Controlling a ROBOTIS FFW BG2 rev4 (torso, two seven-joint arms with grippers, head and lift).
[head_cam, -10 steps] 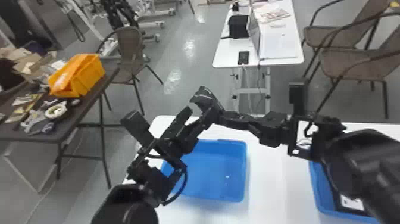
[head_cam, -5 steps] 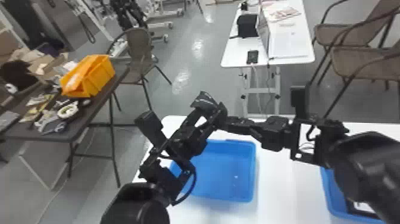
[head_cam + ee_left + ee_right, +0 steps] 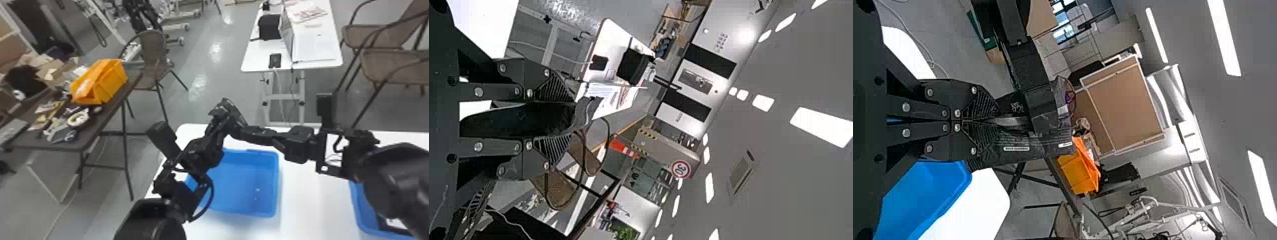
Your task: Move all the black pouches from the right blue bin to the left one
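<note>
One black pouch (image 3: 1020, 145) is pinched in the right gripper (image 3: 247, 132), between the left gripper's (image 3: 220, 123) fingers (those are nearly closed).

head cam: fwd/down; wrist cams: close-up; head, r wrist share orange bin (image 3: 111, 83).

Left gripper (image 3: 223, 119) beside clamped right gripper (image 3: 240, 130)

From where I stand the room is bright, with long white lamps (image 3: 1224, 37) glaring overhead on the grey ceiling (image 3: 1193, 40). Pale patches of glare shine on the floor (image 3: 198, 87), tiny glints dot the left blue bin (image 3: 242, 182), and the white table (image 3: 312, 198) looks nearly washed out.
</note>
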